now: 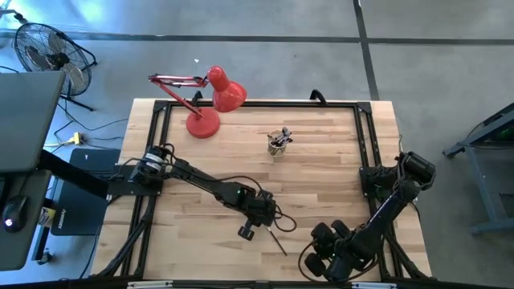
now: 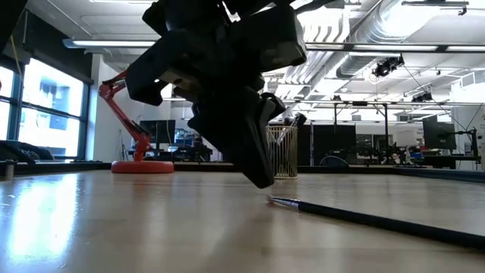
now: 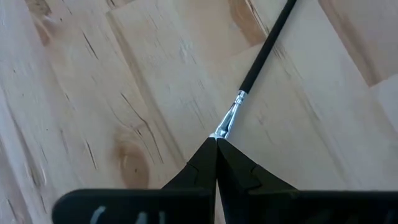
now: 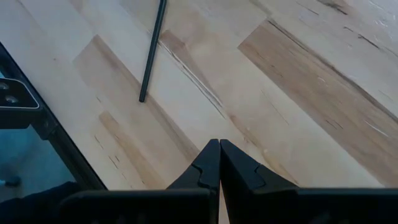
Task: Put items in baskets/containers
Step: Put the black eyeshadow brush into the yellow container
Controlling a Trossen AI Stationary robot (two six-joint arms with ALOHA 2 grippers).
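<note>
My left gripper (image 3: 216, 144) is pressed closed, fingertips right at the silver ferrule of a thin black stick-like brush (image 3: 264, 53) lying flat on the pale wooden table (image 1: 321, 177). My right gripper (image 4: 219, 146) is closed too, waiting near the table's near edge.

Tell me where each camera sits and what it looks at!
High: above the table, looking straight down; both arms, lamp, cup.
Low: at tabletop height, looking level; left tool over the brush.
Left wrist: on the left arm; its shut fingers at the brush's silver end.
Right wrist: on the right arm; shut fingers, brush beyond.
All share that brush.
</note>
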